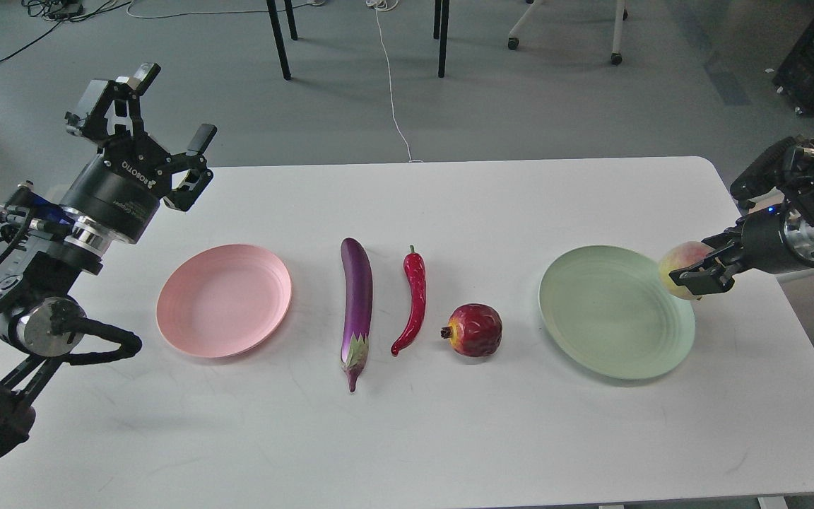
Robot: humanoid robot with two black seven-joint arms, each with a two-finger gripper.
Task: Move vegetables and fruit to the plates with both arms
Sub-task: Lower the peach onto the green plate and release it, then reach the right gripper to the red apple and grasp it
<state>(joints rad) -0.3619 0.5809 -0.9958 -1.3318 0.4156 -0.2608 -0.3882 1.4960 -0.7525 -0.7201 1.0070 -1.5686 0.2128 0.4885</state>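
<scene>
My right gripper (689,274) is shut on the yellowish-green peach (681,264) and holds it in the air over the right rim of the pale green plate (612,318). The dark red pomegranate (474,329) lies left of that plate. The red chili pepper (414,298) and the purple eggplant (356,305) lie side by side at the table's middle. The pale pink plate (223,300) is at the left and holds nothing. My left gripper (170,109) is open and empty, raised above the table's far left corner.
The white table (407,438) ends close behind the left gripper and just right of the green plate. Chair and table legs (442,39) and a white cable (389,85) are on the grey floor beyond.
</scene>
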